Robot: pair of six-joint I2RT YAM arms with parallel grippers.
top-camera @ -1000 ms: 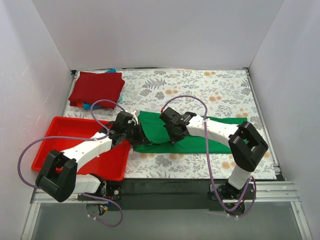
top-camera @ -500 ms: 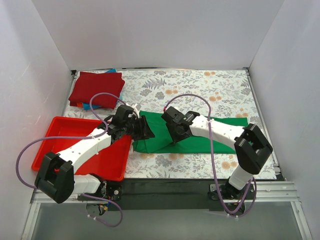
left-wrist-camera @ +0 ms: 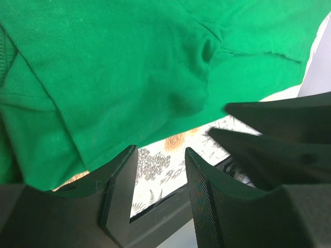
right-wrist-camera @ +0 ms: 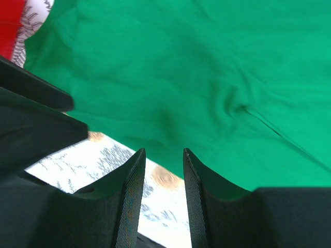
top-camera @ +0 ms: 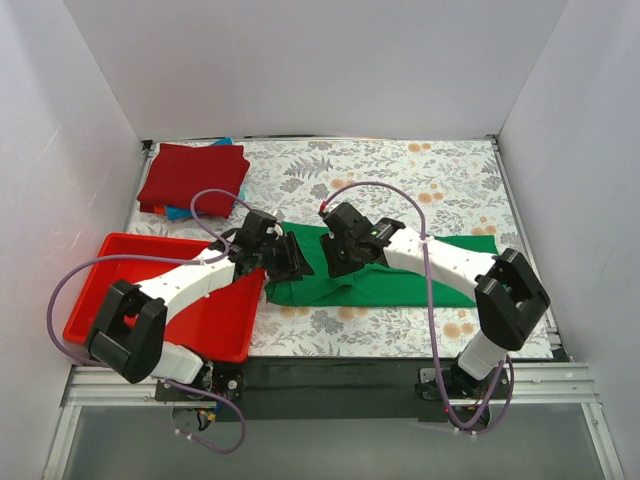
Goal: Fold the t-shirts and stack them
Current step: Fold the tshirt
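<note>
Red shirt (top-camera: 192, 175) lay folded and stacked; green shirt (top-camera: 400, 290) was part-folded, unstacked. Left gripper (left-wrist-camera: 160, 152) and right gripper (right-wrist-camera: 163, 152) hung narrowly parted, holding nothing.

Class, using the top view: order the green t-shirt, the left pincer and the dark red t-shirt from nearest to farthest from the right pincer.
From the right pincer:
1. green t-shirt, directly beneath it.
2. left pincer, just to its left.
3. dark red t-shirt, in the far-left corner.
</note>
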